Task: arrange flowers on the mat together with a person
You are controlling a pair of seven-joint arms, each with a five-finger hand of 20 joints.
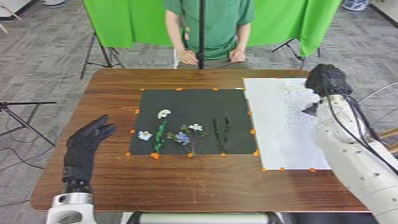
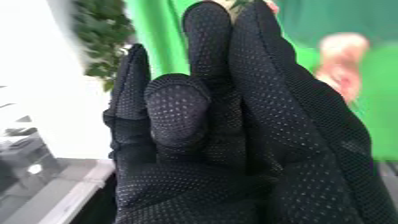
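Under the black mat: brown wooden table, the biggest thing I've got here, running out past the mat on every side.
Black mat: lying flat on the wood, and it's got the flowers on it.
White sheet: just beside the mat, off its right side.
Left hand: left of the mat, apart from it. Released, I'd say, fingers loose and pretty straight, nothing in them.
Right hand: beyond the mat's right side, over by its far end. Honestly can't tell if it's released, clenched or grasping something.
Pale speckled patch: right of the mat too, over the white sheet. Not sure what it is.
Dark stems: two of them side by side, upright-ish, on the right part of the mat, near end.
Green sprig: left part of the mat, near end.
White bloom: on the mat, past the sprig's far tip.
Purple flower: near half of the mat, around the middle, little white flowers close by.
Pale flower: by the mat's left edge.
Orange dots: scattered around the mat's edges.
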